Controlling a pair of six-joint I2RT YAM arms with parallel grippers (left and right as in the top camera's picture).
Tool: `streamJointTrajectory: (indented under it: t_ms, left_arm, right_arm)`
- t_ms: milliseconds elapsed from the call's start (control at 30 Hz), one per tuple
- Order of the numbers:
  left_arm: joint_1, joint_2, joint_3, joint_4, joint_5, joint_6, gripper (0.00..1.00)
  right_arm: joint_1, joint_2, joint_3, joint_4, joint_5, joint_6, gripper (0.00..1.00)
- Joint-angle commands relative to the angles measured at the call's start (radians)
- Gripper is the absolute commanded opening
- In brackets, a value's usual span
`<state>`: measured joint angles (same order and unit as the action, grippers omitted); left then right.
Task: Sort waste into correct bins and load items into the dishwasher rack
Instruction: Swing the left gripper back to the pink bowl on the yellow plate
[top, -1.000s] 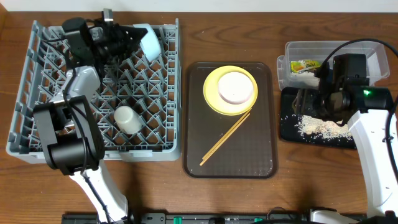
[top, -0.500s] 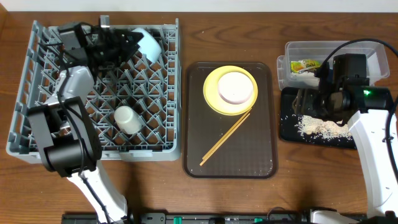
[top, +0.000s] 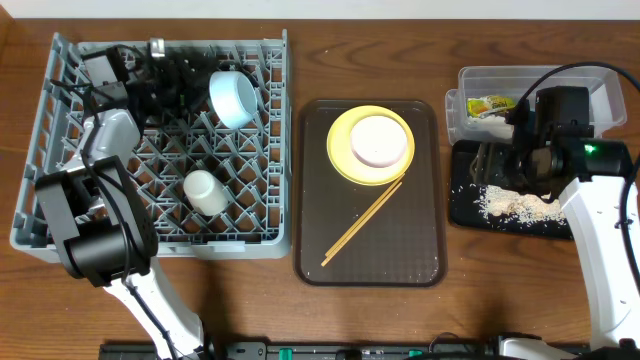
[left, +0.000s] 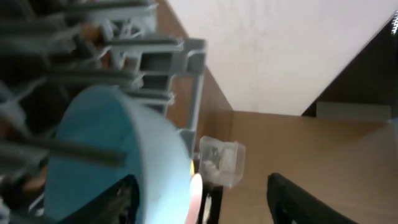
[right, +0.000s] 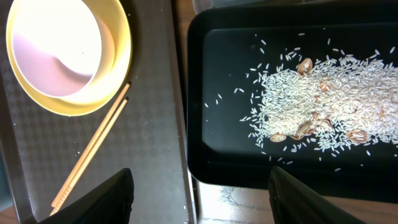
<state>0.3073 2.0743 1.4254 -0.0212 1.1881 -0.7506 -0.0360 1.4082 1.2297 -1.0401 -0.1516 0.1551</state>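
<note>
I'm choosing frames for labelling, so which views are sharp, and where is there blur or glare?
Overhead: sharp, evenly lit. Left wrist: light-blue bowl and dishwasher rack blurred, too close. Right wrist: rice scraps on the black tray crisp; white bowl on the yellow plate washed out by glare.

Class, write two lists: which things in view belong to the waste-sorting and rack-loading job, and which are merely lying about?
Belong to the job:
dishwasher rack, light-blue bowl, white cup, yellow plate, white bowl, chopsticks, snack wrapper, rice scraps, clear tub, black tray.

Just there:
brown serving tray, wooden table.
</note>
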Motion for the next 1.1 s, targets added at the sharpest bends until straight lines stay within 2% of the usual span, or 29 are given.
streamJointTrajectory:
  t_ms: [0, 100, 233, 433, 600, 733, 833, 1067]
  left_arm:
    - [0.016, -0.004, -0.006, -0.093, -0.057, 0.153, 0.72]
    - [0.018, -0.048, -0.006, -0.206, -0.161, 0.27, 0.75]
    - [0.018, -0.127, -0.006, -0.293, -0.293, 0.358, 0.78]
    - [0.016, -0.267, -0.006, -0.337, -0.394, 0.404, 0.83]
    - [-0.023, -0.378, -0.006, -0.446, -0.503, 0.477, 0.88]
    - [-0.121, -0.43, -0.006, -0.566, -0.665, 0.554, 0.88]
    - [-0.223, -0.441, -0.006, -0.623, -0.772, 0.557, 0.89]
    - [-0.529, -0.439, -0.006, -0.642, -1.019, 0.601, 0.89]
  right_arm:
    - [-0.013, -0.008, 0.014, -0.001, 0.005, -0.003, 0.68]
    - [-0.013, -0.008, 0.014, -0.001, 0.005, -0.003, 0.68]
    - [-0.013, -0.008, 0.014, 0.0, 0.005, -0.003, 0.68]
    - [-0.013, -0.008, 0.014, -0.001, 0.005, -0.003, 0.68]
    - [-0.013, -0.008, 0.014, 0.0, 0.005, -0.003, 0.68]
    - [-0.013, -0.008, 0.014, 0.0, 0.006, -0.003, 0.68]
    - [-0.013, -0.008, 0.014, 0.0, 0.006, -0.003, 0.69]
    - [-0.013, -0.008, 0.014, 0.0, 0.006, -0.003, 0.7]
